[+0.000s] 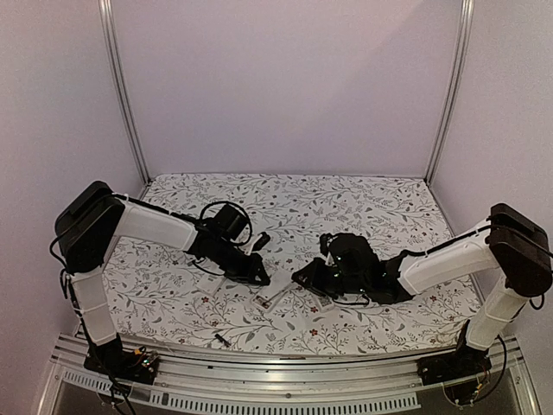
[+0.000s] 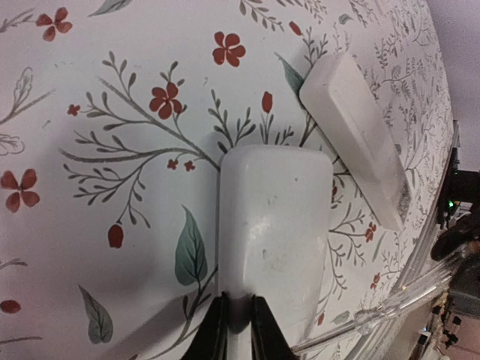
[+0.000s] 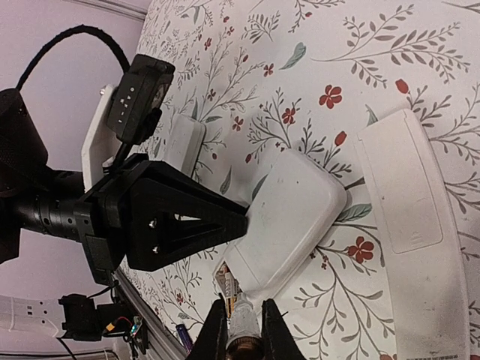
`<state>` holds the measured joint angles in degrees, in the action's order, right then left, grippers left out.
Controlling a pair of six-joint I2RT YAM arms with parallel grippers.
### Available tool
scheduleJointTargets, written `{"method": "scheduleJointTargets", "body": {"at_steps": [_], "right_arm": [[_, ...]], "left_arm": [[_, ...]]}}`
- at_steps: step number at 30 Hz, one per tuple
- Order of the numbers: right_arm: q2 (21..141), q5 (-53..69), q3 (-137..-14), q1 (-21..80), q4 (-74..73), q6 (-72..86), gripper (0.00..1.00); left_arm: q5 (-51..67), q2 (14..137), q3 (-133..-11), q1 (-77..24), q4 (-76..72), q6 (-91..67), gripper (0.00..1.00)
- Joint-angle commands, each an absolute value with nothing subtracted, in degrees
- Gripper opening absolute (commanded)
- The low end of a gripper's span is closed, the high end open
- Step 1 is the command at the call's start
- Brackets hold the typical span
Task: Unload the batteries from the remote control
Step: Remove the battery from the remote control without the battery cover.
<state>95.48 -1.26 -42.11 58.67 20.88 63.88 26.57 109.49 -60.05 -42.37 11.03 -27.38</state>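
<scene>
The left tool (image 2: 238, 335), fingers nearly pressed together, pinches the near edge of the white remote (image 2: 274, 225). Its wrist view shows a white bar (image 2: 360, 142) at 1 o'clock. The right tool (image 3: 240, 331), equally narrowed, holds a thin clear stick to the remote's open compartment, and its view adds a long white slab (image 3: 412, 225) at 3 o'clock. Overhead shows a tiny dark cylinder (image 1: 223, 339), maybe a battery, near the tabletop's (image 1: 363, 199) 7 o'clock edge.

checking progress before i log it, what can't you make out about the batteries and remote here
Batteries: hard to make out in the held remote's open compartment.
Right wrist view: what the right gripper pinches is cut off by the bottom edge.
Top view: the left gripper overlaps the remote; details too small.
</scene>
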Motion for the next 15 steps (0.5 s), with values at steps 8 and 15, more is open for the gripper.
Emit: {"method": "scheduleJointTargets", "body": {"at_steps": [8, 15], "right_arm": [[99.2, 3.3, -41.5, 59.1, 32.9, 67.9, 0.0], [99.8, 5.5, -41.1, 59.2, 36.8, 67.0, 0.0]], "left_arm": [[23.9, 111.4, -59.0, -44.1, 15.2, -26.3, 0.11], [24.0, 111.4, -59.1, -44.1, 15.3, -26.2, 0.11]]}}
